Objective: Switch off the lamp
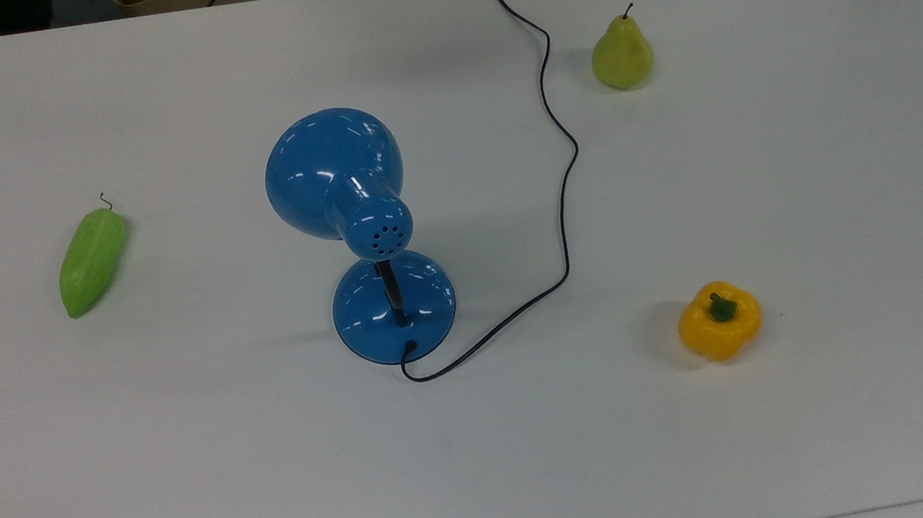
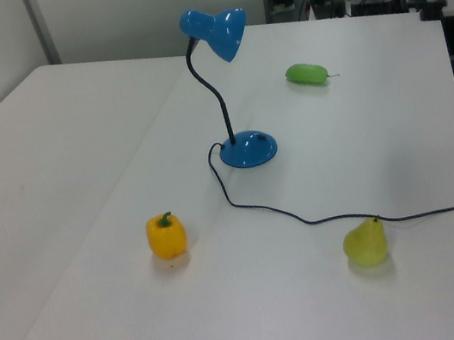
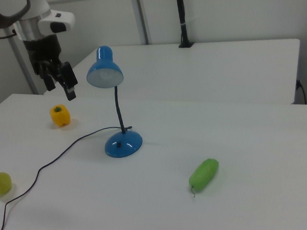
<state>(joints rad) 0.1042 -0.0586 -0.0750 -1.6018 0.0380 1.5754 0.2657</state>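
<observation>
The glossy blue lamp stands mid-table, its bell shade tilted over the round base on a thin black neck. Its black cord loops off to the top view's upper edge. In the right view the lamp rises from its base, and the inside of the shade looks pale. My gripper hangs in the air at the right view's left of the shade, about level with it and apart from it. It is open, with nothing between its fingers.
A long green vegetable lies at the top view's left. A pear stands at its upper right and a yellow bell pepper at its lower right. A second white table adjoins behind in the right view.
</observation>
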